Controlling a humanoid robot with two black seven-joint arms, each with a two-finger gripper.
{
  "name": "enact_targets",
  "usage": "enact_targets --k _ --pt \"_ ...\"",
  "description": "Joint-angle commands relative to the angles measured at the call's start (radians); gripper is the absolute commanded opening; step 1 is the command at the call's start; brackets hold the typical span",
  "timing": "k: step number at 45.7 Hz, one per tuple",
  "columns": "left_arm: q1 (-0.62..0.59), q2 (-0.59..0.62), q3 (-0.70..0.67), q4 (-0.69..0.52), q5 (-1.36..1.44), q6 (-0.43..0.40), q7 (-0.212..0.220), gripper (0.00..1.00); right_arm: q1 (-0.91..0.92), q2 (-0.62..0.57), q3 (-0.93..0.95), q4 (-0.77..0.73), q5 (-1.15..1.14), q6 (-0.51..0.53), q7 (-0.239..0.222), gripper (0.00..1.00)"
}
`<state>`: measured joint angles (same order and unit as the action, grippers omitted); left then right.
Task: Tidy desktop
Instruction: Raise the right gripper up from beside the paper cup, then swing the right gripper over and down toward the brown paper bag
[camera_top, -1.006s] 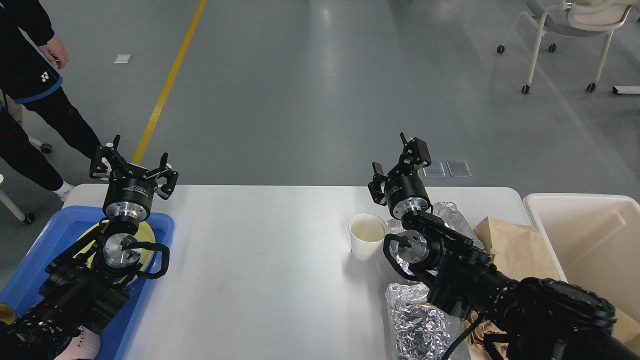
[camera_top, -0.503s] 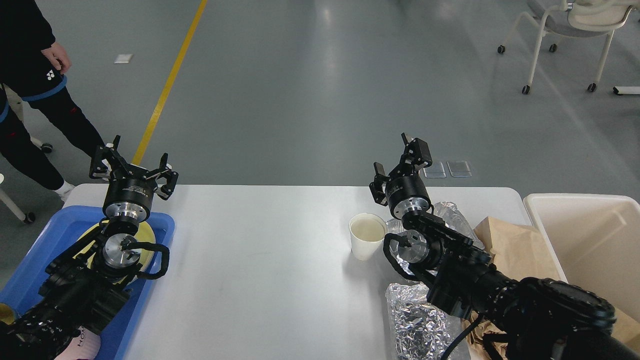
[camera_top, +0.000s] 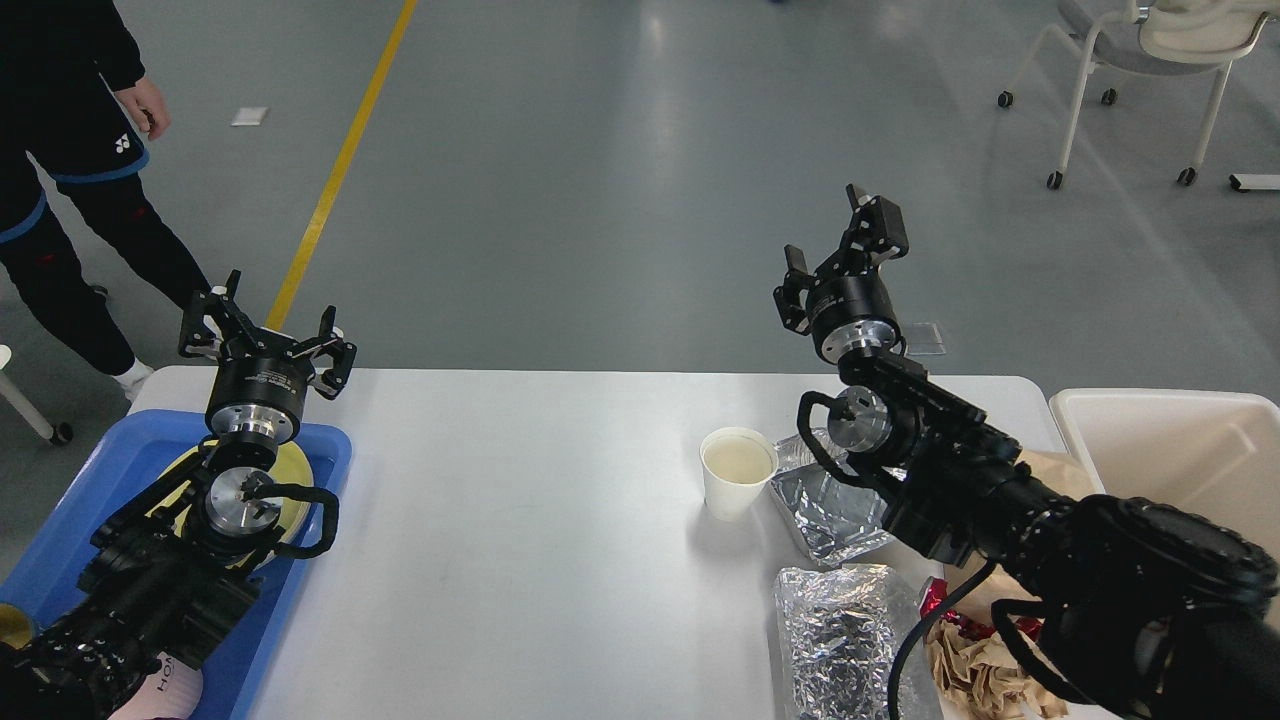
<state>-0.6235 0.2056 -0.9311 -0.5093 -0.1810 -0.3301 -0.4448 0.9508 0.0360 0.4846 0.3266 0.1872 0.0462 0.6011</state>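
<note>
Step in hand: judged from the layout, clearing the right end of the desktop (camera_top: 520, 540), where the litter lies, into the bin (camera_top: 1170, 450) at far right.
Doing it well: the right gripper (camera_top: 840, 262) hangs high over the far edge, above and beyond the cup (camera_top: 738, 472); it would need to come down and nearer before closing on anything. The cup seems to hold pale liquid, so take it upright by its wall and do not tip it. The foil is crumpled and thin; a pinch on a raised fold should hold better than a flat press.
Right claw: fingers spread, holding nothing.
Left claw: the left gripper (camera_top: 267, 328) is spread too, empty, over the far end of the tray (camera_top: 110, 470).
Desktop, where: fills the near middle of the view, between tray at left and bin at right.
Desktop, look: white, smooth, faintly glossy, rounded far corners; left and middle bare.
Litter: cup right of centre; foil tray (camera_top: 825, 505) just right of it; a second foil piece (camera_top: 835, 640) nearer; brown paper (camera_top: 975, 665) at the near right edge.
Risk: the right forearm passes over the foil and could drag it.
</note>
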Motion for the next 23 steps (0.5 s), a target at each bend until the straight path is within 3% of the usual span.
enact_targets --k 1,13,23 --pt "-0.001 0.0 0.0 0.002 0.0 0.0 0.0 1.0 0.043 -0.158 -0.073 0.002 0.0 0.003 0.0 1.0" --pt "-0.001 0.0 0.0 0.0 0.002 -0.001 0.0 1.0 0.184 -0.387 -0.486 -0.001 -0.003 0.004 0.0 1.0" --pt "-0.001 -0.002 0.0 0.0 0.0 0.0 0.0 1.0 0.236 -0.406 -0.8 0.113 -0.005 0.017 0.0 1.0"
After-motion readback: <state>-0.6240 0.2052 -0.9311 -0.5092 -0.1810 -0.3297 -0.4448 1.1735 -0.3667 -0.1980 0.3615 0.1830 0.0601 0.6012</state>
